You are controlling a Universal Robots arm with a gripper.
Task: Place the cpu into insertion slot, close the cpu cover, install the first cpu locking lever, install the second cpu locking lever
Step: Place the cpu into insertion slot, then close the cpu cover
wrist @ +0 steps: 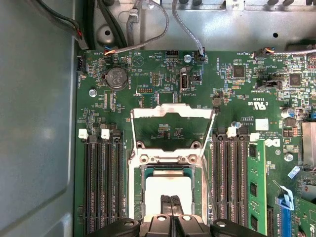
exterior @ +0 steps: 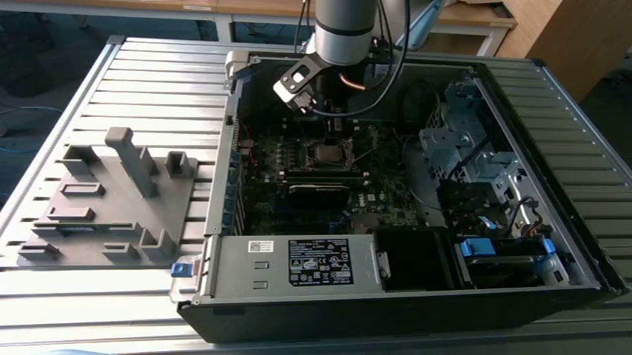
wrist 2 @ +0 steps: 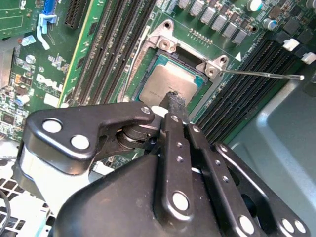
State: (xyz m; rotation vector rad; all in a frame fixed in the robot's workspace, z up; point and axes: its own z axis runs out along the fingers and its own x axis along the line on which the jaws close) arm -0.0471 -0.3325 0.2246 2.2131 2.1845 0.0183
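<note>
While the fingers of the pincer (wrist: pixel 171 198) hide the middle of 1 edge of the cpu (wrist: pixel 167 185), the rest is easy to read. It lies flat in the insertion slot (wrist: pixel 168 170) with its dull metal top facing up at the pincer. It's basically square, so no real long axis, and its edges run in line with the black memory slots (wrist: pixel 101 187) on both sides of it.

The 2 fingers are pressed together with no gap, tips right at the cpu's top. Can't tell if they actually touch it or hang just above. Nothing is clamped between them.

Just beyond the fingertips the cpu cover (wrist: pixel 172 109) stands hinged open, with green motherboard (wrist: pixel 148 64) showing through its window. In the second wrist view a thin lever rod (wrist 2: pixel 261 75) sticks out sideways from a corner of the slot, free end in the air.

In the exterior view the arm (exterior: pixel 343 29) reaches down into the open computer case (exterior: pixel 395 318), and the fingertips are lost among the dark parts there.
</note>
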